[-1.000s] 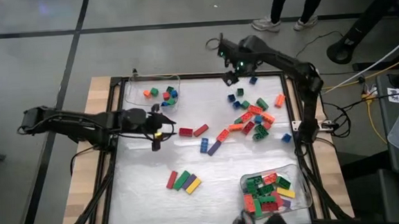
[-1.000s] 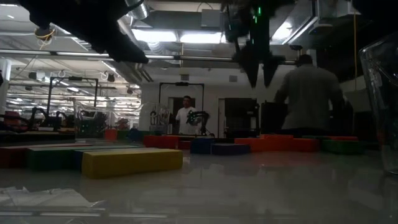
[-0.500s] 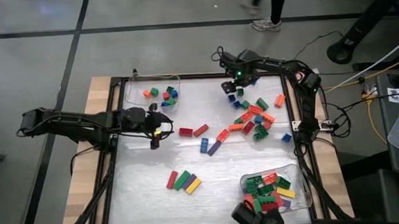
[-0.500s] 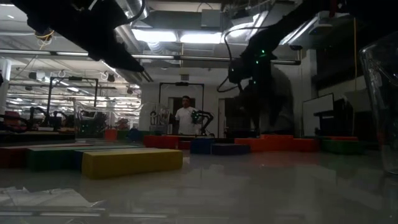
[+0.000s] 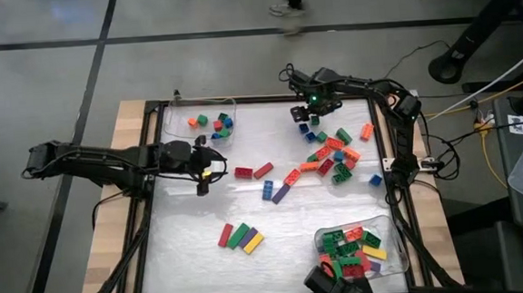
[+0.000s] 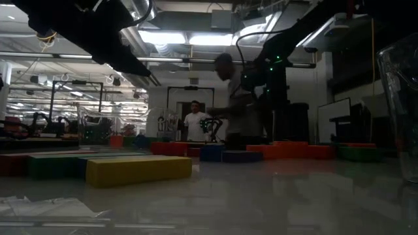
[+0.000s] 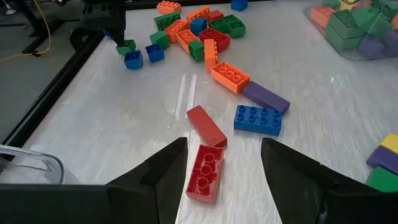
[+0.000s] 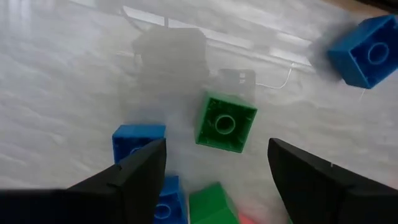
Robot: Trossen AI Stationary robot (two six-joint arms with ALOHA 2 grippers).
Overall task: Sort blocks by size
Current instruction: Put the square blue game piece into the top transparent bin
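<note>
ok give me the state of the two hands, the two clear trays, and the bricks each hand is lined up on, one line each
left hand: open, holding nothing
red brick: flat on table, between left hand's fingers, ungripped
right hand: open, holding nothing
green cube: studs down, ungripped
far tray: few small bricks inside
near tray: heaped with longer bricks

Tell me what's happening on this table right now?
Two arms are sorting toy blocks. The right gripper hangs open over a small green cube at the far edge of the table. The left gripper is open above a long red brick. Neither holds anything. One clear tray holds small cubes, another long bricks; many blocks are unsorted.
</note>
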